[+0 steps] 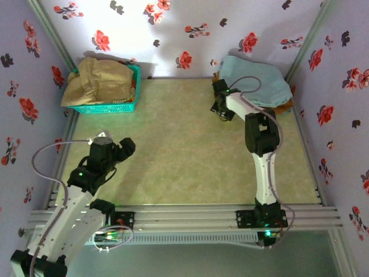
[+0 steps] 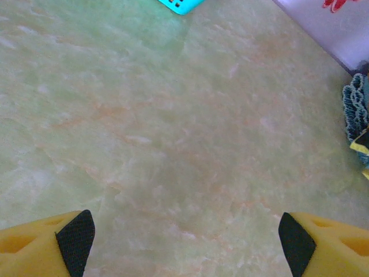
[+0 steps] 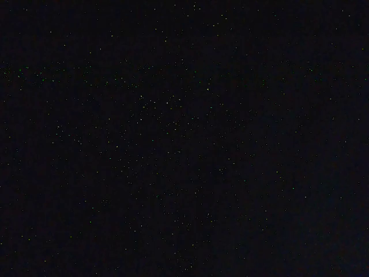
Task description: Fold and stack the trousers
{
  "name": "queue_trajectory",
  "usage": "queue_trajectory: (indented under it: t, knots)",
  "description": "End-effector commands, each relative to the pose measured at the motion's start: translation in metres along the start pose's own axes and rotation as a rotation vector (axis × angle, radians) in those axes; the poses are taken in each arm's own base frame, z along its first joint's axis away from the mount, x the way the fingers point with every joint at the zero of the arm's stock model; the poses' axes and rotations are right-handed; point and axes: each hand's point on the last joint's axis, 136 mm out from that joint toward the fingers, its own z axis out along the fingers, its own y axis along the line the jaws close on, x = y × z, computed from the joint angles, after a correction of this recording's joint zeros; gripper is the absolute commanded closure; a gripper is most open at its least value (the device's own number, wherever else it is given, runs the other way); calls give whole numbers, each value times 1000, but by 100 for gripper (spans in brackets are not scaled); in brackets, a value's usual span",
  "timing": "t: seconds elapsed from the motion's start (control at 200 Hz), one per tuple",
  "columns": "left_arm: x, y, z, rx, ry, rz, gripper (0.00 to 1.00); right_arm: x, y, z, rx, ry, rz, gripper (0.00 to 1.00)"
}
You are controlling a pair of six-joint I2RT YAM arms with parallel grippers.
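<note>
Left gripper (image 2: 184, 239) well apart from trousers (image 1: 256, 83)

Light pours from above onto the back wall (image 1: 167, 43), where a white glare washes out the middle of it. The desk (image 1: 184, 144) is evenly lit, a little brighter towards its far edge and duller at the near one, with faint, soft-edged shadows. Colours lean violet. From the left wrist, the desk looks hazy and low in contrast, and the yellow fingers (image 2: 34, 248) of the left claw (image 2: 184, 239) are soft. The right wrist view is almost black, peppered with tiny specks of noise.
</note>
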Motion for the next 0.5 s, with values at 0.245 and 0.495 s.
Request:
queue_trajectory:
  t: [0.245, 0.495]
  knots:
    - [-21, -13, -12, 27, -46, 30, 13, -52, -47, 9, 53, 22, 60, 33]
    - [-38, -12, -44, -16, -76, 110, 0, -22, -20, -96, -173, -11, -42, 29]
